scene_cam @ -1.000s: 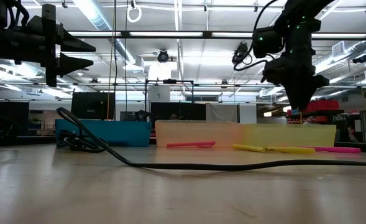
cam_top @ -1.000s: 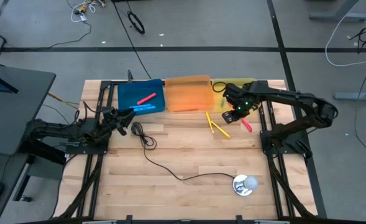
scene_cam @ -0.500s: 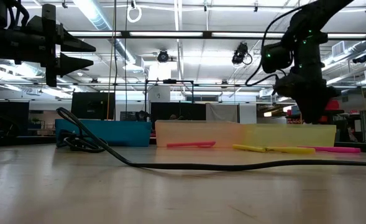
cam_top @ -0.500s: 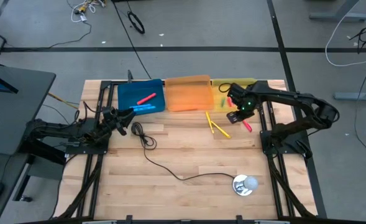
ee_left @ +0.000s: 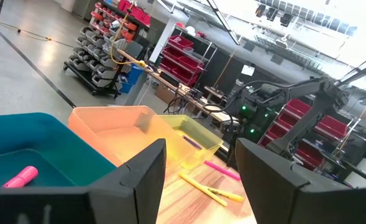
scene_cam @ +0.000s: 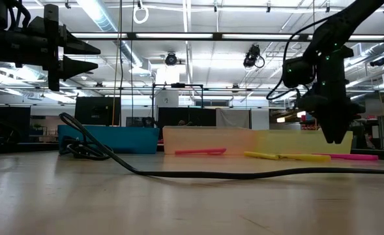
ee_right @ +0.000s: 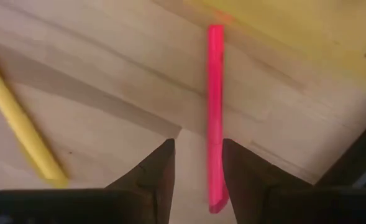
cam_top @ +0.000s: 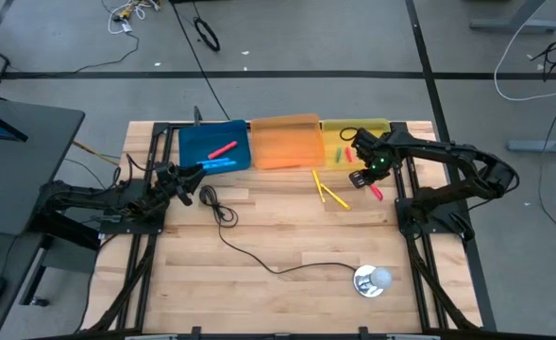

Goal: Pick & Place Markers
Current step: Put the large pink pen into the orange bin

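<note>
Pink marker (ee_right: 215, 112) is lying on the bench between your right tool's (cam_top: 376, 176) parted, empty fingers, beside the yellow tray (cam_top: 337, 142) in the frame's upper right. You are risking a pinch that rolls it away, since it is sitting nearer one finger. Two yellow markers (cam_top: 328, 193) are lying close by. Your left tool (cam_top: 197, 174), open and empty, is waiting at centre left near the black cable (cam_top: 249, 253).

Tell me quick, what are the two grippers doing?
Left gripper: open, holding nothing, beside the blue tray.
Right gripper: open, empty, above the pink marker.
</note>
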